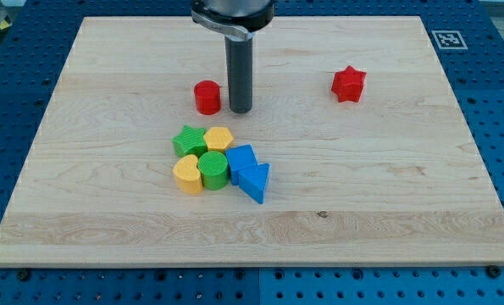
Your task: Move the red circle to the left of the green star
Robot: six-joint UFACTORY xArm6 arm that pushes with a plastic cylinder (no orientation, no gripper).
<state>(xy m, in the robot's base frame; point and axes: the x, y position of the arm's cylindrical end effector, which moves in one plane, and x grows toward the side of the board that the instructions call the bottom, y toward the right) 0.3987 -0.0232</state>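
Beyond the cluster, my tip (240,110), a bare rod with no claw, is standing just right of the red circle (207,97), which is still sitting above, not left of, the green star (188,141).

board (387,195): pale wood, visible grain, smooth, faint sheen, one small dark knot
rod (239,72): dark, smooth, looks like metal or hard plastic, I see a dull sheen down its side
my tip (240,110): same dark finish, matt at the end
red circle (207,97): matt plastic look, fine ribbed sides
red star (348,84): same matt red
green star (188,141): matt, ribbed
yellow, green, blue blocks: matt, ribbed too
base (14,76): blue, holed, looks like painted metal
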